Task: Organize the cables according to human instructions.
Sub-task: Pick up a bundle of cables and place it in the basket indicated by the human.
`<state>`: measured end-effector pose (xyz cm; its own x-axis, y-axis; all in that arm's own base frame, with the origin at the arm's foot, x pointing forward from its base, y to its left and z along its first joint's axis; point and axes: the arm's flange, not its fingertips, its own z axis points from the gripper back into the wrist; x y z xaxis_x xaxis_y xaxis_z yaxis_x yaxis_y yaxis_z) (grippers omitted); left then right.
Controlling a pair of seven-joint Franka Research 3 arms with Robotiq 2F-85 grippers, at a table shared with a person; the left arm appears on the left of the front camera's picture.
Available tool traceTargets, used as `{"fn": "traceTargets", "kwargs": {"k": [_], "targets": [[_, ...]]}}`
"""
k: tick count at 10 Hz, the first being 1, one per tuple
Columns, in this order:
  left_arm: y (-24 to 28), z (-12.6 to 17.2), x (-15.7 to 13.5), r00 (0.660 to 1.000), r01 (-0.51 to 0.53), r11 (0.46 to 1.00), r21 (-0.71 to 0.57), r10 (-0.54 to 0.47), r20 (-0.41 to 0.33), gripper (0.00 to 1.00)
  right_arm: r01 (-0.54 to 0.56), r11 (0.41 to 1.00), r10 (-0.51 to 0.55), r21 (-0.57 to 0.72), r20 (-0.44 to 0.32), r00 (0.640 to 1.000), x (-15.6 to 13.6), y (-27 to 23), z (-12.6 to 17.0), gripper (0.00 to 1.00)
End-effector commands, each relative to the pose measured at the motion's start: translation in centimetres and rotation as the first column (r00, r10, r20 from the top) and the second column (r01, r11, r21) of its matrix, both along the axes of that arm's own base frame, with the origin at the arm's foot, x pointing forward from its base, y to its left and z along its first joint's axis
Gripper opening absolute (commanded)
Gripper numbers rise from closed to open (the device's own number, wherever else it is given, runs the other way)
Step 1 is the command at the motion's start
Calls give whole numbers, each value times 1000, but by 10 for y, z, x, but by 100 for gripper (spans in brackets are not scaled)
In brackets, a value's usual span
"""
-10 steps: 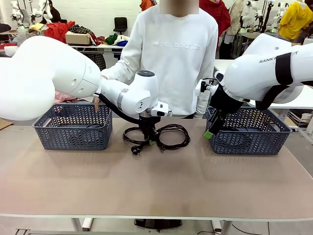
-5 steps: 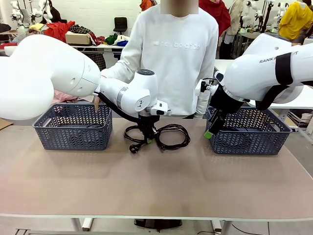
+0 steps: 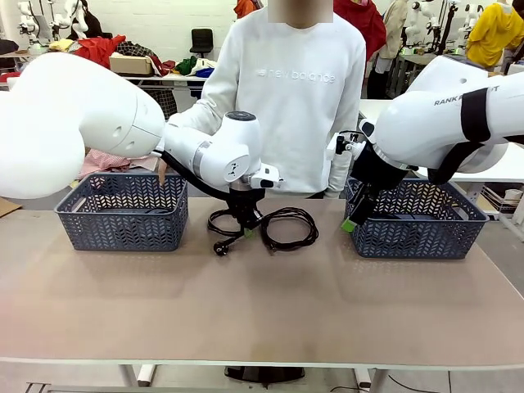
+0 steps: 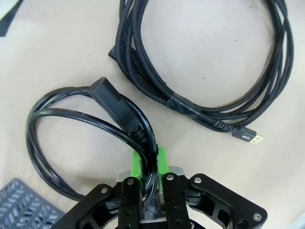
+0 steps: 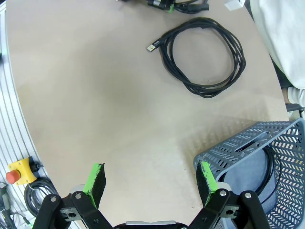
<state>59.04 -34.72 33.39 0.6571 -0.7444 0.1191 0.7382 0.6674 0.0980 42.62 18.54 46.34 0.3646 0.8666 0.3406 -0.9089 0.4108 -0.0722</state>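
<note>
Your left claw (image 4: 148, 168) is clenched on the smooth black rubber-sheathed cord (image 4: 71, 112). The green pads pinch the doubled strands right beside its chunky black plug, and the rest of that loop fans out over the tan surface (image 4: 57, 43). In the front view the same claw (image 3: 246, 228) stands at mid-surface in front of the person. The plug hangs low at the surface, and you cannot tell whether the coil has come clear of it.

Just beside it, apart from the held cord, lies the black braided cable (image 4: 209, 117), coiled with a wrap round its strands and untouched.

Your right claw (image 5: 151, 179) is released, its pads spread wide over bare surface, with nothing between them. It hovers at the near corner of the grey plastic lattice basket (image 5: 238, 143) on the right. A thin black cord (image 5: 269, 164) is curled inside that basket, so at least one cable looks sorted.

The matching grey lattice basket on the left (image 3: 123, 225) may hold something dark, but you cannot make it out through the wall. The person's hand (image 3: 162, 173) shows at its far rim.

By this reckoning the job is partly done: one cord is binned, one is gripped and waiting for its basket, and the braided cable is yet to be picked up.
</note>
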Motion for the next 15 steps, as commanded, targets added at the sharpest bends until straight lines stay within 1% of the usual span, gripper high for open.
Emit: {"fn": "traceTargets", "kwargs": {"k": [1, 3, 4, 5, 7, 9, 10, 11, 12, 13, 14, 15], "targets": [[5, 26, -18, 1000, -17, 999, 33, 18, -17, 0, 1, 1000, -1, 1, 3, 1000, 0, 1, 1, 100], [-1, 57, -31, 999, 28, 997, 65, -29, 20, 0, 1, 1000, -1, 1, 3, 1000, 0, 1, 1, 100], [-3, 73, -36, 998, 61, 994, 85, -63, 25, 0, 1, 1000, -1, 1, 3, 1000, 0, 1, 1, 100], [-4, 92, -40, 994, 107, 991, 83, -110, 28, 0, 1, 1000, -1, 1, 3, 1000, 0, 1, 1, 100], [-2, 128, -47, 978, 187, 975, 122, -196, 65, 0, 1, 1000, -1, 1, 3, 1000, 0, 1, 1, 100], [15, 165, -51, 942, 314, 938, 150, -327, 75, 0, 1, 1000, -1, 1, 3, 1000, 0, 1, 1, 100], [28, 178, -55, 930, 345, 923, 171, -361, 72, 0, 1, 1000, -1, 1, 3, 1000, 0, 1, 1, 100], [40, 187, -58, 918, 377, 909, 176, -392, 62, 0, 1, 1000, -1, 1, 3, 1000, 0, 1, 1, 100], [55, 193, -61, 896, 430, 888, 164, -442, 43, 0, 1, 1000, -1, 1, 3, 1000, 0, 1, 1, 100], [73, 200, -65, 867, 489, 860, 147, -498, 26, 0, 1, 1000, -1, 1, 3, 1000, 0, 1, 1, 100], [89, 206, -68, 854, 511, 847, 147, -520, 25, 0, 1, 1000, -1, 1, 3, 1000, 0, 1, 1, 100], [104, 212, -72, 854, 510, 850, 130, -519, 46, 0, 1, 1000, -1, 1, 3, 1000, 0, 1, 1, 100]]}}
